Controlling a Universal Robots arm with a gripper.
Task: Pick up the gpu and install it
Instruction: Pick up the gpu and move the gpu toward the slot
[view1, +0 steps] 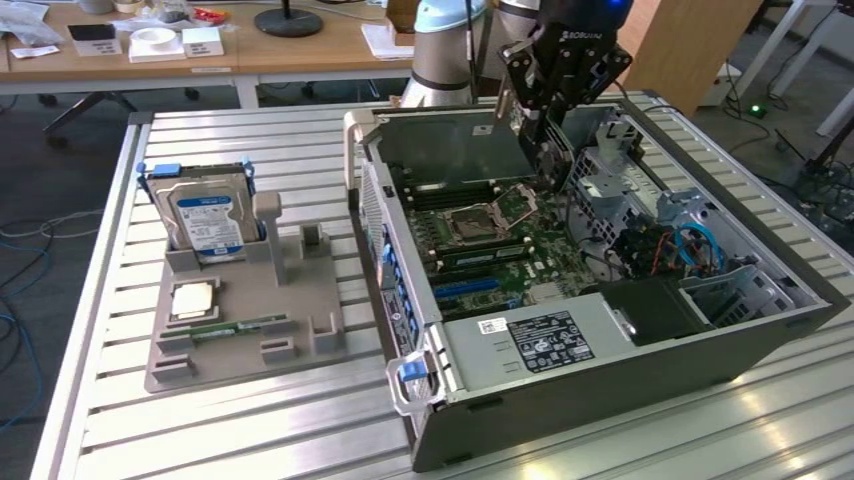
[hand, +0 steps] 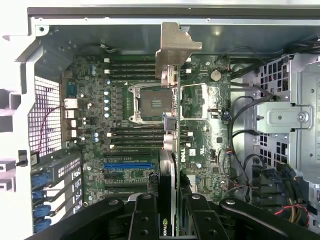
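Here, the slatted metal bench (view1: 267, 420) carries an open computer case (view1: 587, 400) lying on its side, its interior facing up. Inside the case, the green motherboard (view1: 501, 245) covers the floor. A labelled power supply (view1: 534, 345) sits at the case's near end and a metal drive cage (hand: 295, 115) with loose cables (view1: 674, 250) stands along its side on the exterior view's right.

Outside the case, on the exterior view's left, a grey holder (view1: 247, 335) rests on the bench with a blue-labelled hard drive (view1: 207, 220) standing upright in it. A narrow RAM stick (view1: 238, 328) and a square processor chip (view1: 194, 298) lie flat in it.

The gpu (hand: 171, 135) is inside the case's opening, held edge-on above the motherboard. The fingers (hand: 145, 220) are clamped on either face of it, and its pale metal bracket (hand: 176, 47) is near the case's wall. Beneath the card lie the open processor socket (hand: 150, 102) and rows of memory slots. The blue expansion slot (hand: 127, 165) sits uncovered, off to one side of the card and apart from it. The cables by the drive cage hang clear of the card.
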